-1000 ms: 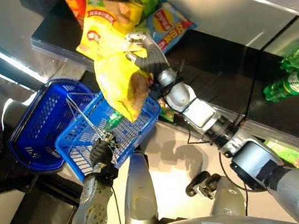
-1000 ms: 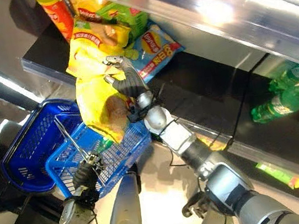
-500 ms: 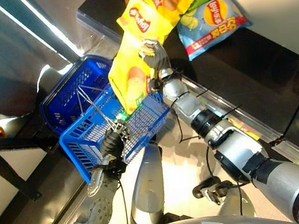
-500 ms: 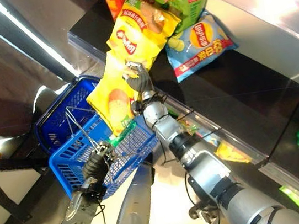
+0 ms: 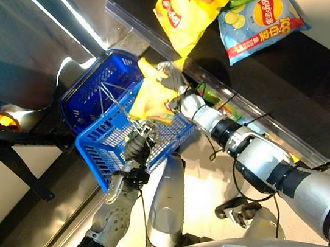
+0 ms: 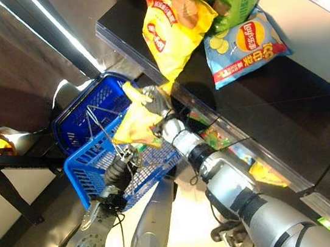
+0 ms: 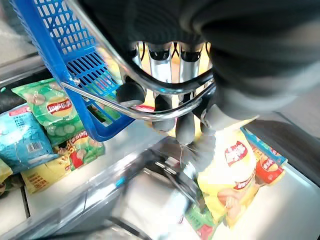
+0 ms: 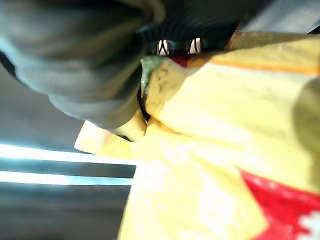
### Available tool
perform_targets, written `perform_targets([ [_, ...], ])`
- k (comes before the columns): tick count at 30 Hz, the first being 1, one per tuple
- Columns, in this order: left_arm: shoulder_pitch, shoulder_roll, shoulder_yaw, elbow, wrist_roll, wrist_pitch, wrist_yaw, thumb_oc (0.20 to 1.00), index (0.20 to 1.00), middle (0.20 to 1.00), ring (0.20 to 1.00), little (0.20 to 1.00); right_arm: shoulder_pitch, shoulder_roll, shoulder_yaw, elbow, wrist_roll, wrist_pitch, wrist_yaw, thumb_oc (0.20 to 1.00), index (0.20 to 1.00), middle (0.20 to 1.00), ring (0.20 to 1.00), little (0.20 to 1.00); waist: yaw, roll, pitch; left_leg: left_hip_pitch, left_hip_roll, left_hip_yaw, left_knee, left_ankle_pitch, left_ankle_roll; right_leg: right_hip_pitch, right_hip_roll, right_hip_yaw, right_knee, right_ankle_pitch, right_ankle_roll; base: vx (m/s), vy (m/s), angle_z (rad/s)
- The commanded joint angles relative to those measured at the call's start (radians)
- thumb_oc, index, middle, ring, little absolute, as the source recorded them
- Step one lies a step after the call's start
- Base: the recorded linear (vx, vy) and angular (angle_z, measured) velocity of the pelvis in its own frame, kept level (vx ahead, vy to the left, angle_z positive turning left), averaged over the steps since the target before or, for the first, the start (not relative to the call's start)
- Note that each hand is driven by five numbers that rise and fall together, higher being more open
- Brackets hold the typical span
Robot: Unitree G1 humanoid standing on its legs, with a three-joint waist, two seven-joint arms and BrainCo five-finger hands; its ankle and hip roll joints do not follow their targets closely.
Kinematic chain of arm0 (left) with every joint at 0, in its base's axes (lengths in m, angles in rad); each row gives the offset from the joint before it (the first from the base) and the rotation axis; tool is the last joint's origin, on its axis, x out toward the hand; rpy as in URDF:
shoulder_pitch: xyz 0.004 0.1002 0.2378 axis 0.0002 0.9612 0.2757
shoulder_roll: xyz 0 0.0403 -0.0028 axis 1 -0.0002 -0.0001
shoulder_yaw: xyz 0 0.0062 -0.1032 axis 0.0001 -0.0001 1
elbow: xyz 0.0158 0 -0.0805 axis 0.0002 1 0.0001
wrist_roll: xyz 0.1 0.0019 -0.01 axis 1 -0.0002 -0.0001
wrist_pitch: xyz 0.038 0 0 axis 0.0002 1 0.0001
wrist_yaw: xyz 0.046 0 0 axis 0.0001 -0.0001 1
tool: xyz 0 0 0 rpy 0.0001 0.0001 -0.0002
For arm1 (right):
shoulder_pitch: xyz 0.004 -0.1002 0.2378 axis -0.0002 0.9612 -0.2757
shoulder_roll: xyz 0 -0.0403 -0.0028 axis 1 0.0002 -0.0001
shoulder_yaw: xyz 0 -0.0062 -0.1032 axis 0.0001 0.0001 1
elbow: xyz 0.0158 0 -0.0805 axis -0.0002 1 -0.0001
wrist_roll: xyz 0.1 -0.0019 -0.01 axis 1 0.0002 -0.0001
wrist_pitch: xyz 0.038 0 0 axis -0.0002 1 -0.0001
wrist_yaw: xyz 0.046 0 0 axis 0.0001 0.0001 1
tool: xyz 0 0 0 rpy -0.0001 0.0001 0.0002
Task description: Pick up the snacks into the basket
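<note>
Yellow chip bag [image 5: 154, 95]: pinched by right hand [image 5: 173, 80] above basket [image 5: 105, 153], for dropping in; left hand [image 5: 137, 147] curled round handle [image 7: 150, 111], steadying.

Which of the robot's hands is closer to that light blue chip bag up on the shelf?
The right. The right hand, pinching a yellow chip bag over the blue basket, is just below the shelf with the light blue bag. The left hand is lower, gripping the basket's handle.
</note>
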Motion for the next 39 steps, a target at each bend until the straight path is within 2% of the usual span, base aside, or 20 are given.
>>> perform_targets([
  [1, -0.098, -0.041, -0.061, -0.29, 0.014, -0.075, -0.122, 0.2, 0.2, 0.2, 0.2, 0.2, 0.002, 0.021, 0.02, 0.047, -0.092, 0.009, 0.012, 0.2, 0.2, 0.2, 0.2, 0.2, 0.03, 0.077, -0.051, -0.012, 0.023, 0.051, 0.009, -0.014, 0.059, -0.067, 0.02, 0.037, -0.034, 0.196, 0.048, 0.01, 0.028, 0.04],
  [6, -0.122, -0.055, -0.077, -0.298, 0.012, -0.076, -0.136, 0.2, 0.2, 0.2, 0.2, 0.2, 0.043, 0.036, 0.096, 0.089, -0.271, 0.035, 0.018, 0.2, 0.2, 0.2, 0.2, 0.2, 0.022, 0.075, -0.052, -0.01, 0.02, 0.053, 0.009, -0.015, 0.06, -0.071, 0.016, 0.041, -0.031, 0.198, 0.049, 0.0, 0.013, 0.01],
  [13, -0.135, -0.063, -0.083, -0.295, 0.004, -0.064, -0.159, 0.2, 0.2, 0.2, 0.2, 0.2, 0.077, 0.046, 0.111, 0.106, -0.285, 0.04, 0.076, 0.2, 0.2, 0.2, 0.2, 0.2, 0.023, 0.072, -0.061, -0.004, 0.016, 0.048, 0.0, -0.015, 0.061, -0.061, 0.013, 0.033, -0.033, 0.202, 0.054, 0.0, 0.0, 0.0],
  [14, -0.134, -0.063, -0.083, -0.294, 0.004, -0.064, -0.159, 0.2, 0.2, 0.2, 0.2, 0.2, 0.077, 0.045, 0.111, 0.106, -0.285, 0.04, 0.076, 0.235, 0.235, 0.235, 0.235, 0.235, 0.023, 0.072, -0.061, -0.004, 0.016, 0.048, 0.0, -0.015, 0.061, -0.061, 0.013, 0.033, -0.033, 0.202, 0.054, 0.0, 0.005, 0.04],
  [15, -0.135, -0.061, -0.083, -0.289, 0.003, -0.063, -0.161, 0.2, 0.2, 0.2, 0.2, 0.2, 0.077, 0.046, 0.109, 0.101, -0.271, 0.038, 0.079, 1.0, 1.0, 1.0, 1.0, 1.0, 0.022, 0.07, -0.062, -0.002, 0.018, 0.049, 0.0, -0.015, 0.06, -0.059, 0.013, 0.032, -0.035, 0.203, 0.055, 0.01, 0.007, 0.04],
  [23, -0.12, -0.047, -0.057, -0.28, 0.02, -0.069, -0.147, 0.2, 0.2, 0.2, 0.2, 0.2, 0.061, 0.04, 0.105, 0.063, -0.206, 0.025, 0.083, 1.0, 1.0, 1.0, 1.0, 1.0, 0.015, 0.057, -0.061, 0.008, 0.022, 0.056, 0.002, -0.019, 0.06, -0.057, 0.014, 0.039, -0.037, 0.208, 0.054, 0.0, 0.001, 0.0],
  [31, -0.056, -0.032, 0.028, -0.223, 0.076, -0.087, -0.1, 0.2, 0.2, 0.2, 0.2, 0.2, 0.068, 0.014, 0.092, -0.041, -0.124, 0.008, 0.082, 1.0, 1.0, 1.0, 1.0, 1.0, -0.011, 0.034, -0.062, 0.032, 0.038, 0.073, -0.002, -0.022, 0.057, -0.049, 0.017, 0.053, -0.041, 0.211, 0.05, 0.0, 0.007, -0.02],
  [39, 0.013, -0.035, 0.134, -0.093, 0.203, -0.104, -0.02, 0.2, 0.2, 0.2, 0.2, 0.2, 0.213, -0.041, 0.075, -0.256, -0.024, -0.01, 0.094, 1.0, 1.0, 1.0, 1.0, 1.0, -0.089, -0.013, -0.064, 0.078, 0.067, 0.11, -0.002, -0.034, 0.051, -0.043, 0.026, 0.098, -0.055, 0.224, 0.046, 0.01, 0.027, -0.18],
])
